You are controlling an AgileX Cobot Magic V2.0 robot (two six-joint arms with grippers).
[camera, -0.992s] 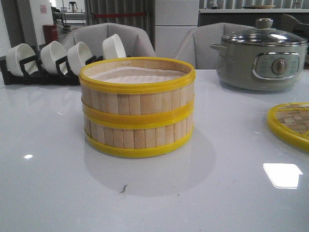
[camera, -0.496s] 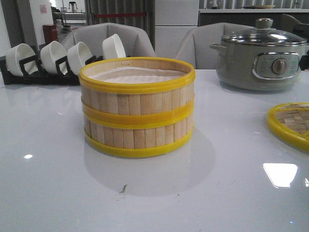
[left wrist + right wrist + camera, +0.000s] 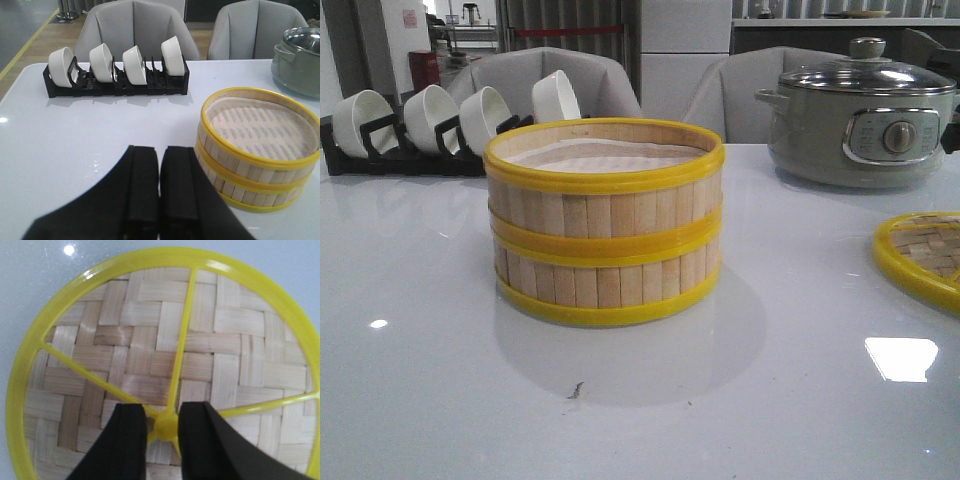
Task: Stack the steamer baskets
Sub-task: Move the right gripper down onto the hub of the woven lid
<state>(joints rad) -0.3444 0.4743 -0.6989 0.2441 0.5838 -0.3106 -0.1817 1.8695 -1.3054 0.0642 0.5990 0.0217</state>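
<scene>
You see a black rack [image 3: 410, 150] holding four white bowls [image 3: 137, 64] at the far left of the white table [image 3: 420, 400]. A grey electric pot [image 3: 863, 125] with glass lid stands far right. A woven lid [image 3: 165, 365] lies near the right edge. Grey chairs [image 3: 535, 80] stand behind.

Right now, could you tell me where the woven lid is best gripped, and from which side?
Grip the lid by the yellow hub where its ribs meet, coming straight down from above: it lies flat, and the right gripper already straddles that hub.

Both grippers are matte black: the left gripper [image 3: 159, 187] has two flat rectangular fingers, the right gripper [image 3: 163, 440] similar ones.
</scene>
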